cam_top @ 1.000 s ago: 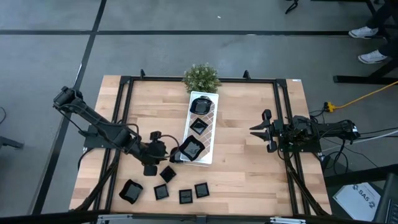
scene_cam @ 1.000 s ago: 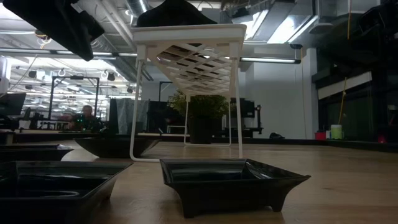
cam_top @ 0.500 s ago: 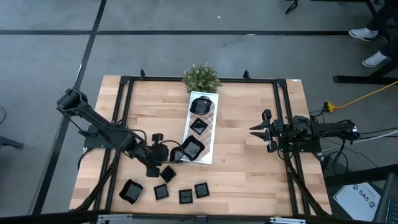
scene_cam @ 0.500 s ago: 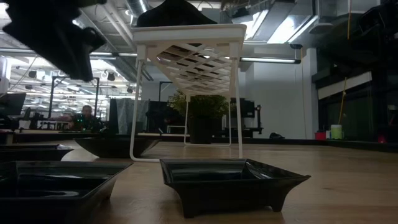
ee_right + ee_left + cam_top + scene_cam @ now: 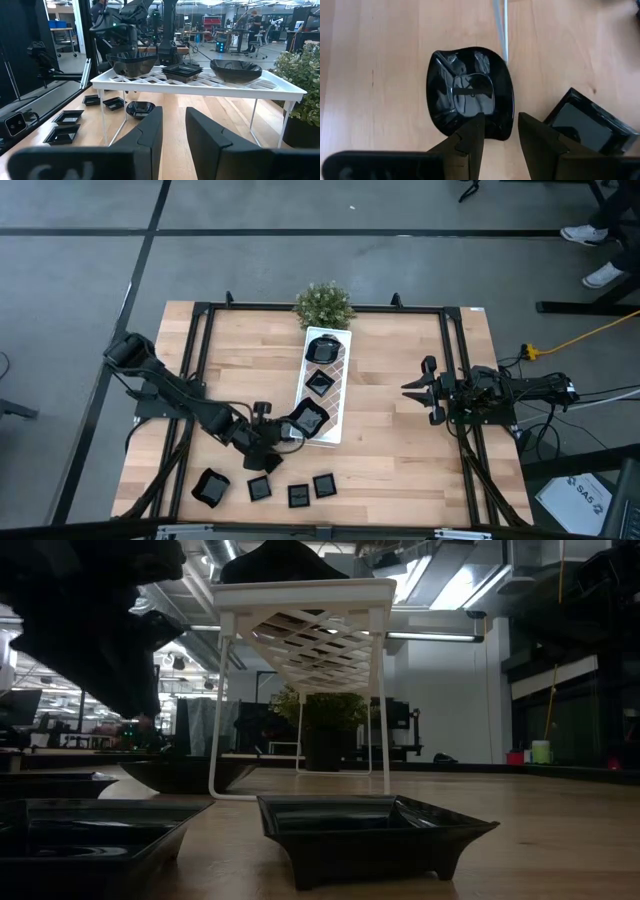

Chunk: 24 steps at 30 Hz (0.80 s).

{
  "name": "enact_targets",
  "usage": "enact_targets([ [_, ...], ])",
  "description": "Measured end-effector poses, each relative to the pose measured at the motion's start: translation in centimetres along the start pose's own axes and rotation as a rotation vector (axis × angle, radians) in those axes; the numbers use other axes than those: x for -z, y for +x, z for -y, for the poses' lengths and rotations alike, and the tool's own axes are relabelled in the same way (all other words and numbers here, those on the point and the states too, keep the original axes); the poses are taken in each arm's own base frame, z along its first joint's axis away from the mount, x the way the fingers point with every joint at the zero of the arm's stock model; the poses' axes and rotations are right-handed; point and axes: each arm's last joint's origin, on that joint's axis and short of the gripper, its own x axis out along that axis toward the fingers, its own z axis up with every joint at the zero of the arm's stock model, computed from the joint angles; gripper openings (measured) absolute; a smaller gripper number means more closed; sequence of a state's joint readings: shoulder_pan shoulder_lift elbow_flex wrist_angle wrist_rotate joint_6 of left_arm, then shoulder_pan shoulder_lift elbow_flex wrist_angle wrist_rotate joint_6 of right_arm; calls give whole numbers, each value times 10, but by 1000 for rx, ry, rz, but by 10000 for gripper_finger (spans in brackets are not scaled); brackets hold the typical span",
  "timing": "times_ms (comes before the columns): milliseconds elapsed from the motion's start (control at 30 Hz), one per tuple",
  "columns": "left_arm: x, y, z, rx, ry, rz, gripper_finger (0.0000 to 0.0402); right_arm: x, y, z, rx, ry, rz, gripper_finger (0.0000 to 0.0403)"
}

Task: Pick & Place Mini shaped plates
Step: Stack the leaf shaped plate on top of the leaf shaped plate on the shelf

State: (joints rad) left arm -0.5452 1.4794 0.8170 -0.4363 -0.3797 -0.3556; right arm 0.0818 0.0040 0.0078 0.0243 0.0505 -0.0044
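Left gripper (image 5: 499, 137) low over a small shiny black rounded dish (image 5: 470, 97), fingers apart, holding nothing, right gripper (image 5: 418, 390) waiting, fingers slightly apart, empty

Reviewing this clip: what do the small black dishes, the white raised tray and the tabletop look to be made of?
The small black dishes, like this dish, look like glazed ceramic or glossy plastic: sharp mirror-like reflections show in the well; which one is unclear. The white raised tray looks like moulded matte plastic or painted metal, with an open lattice deck on thin legs. The tabletop looks like pale butcher-block wood, with visible strips and grain.
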Motion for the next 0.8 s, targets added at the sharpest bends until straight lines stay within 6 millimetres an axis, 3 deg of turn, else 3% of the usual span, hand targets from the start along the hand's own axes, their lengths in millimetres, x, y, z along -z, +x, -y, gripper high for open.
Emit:
enact_targets([
  [500, 8, -3, 22, -130, 93, 77, 113, 0, 0, 0, 0, 0, 0, 85],
  [800, 14, 24, 34, -178, 157, 50, 113, 0, 0, 0, 0, 0, 0, 85],
])
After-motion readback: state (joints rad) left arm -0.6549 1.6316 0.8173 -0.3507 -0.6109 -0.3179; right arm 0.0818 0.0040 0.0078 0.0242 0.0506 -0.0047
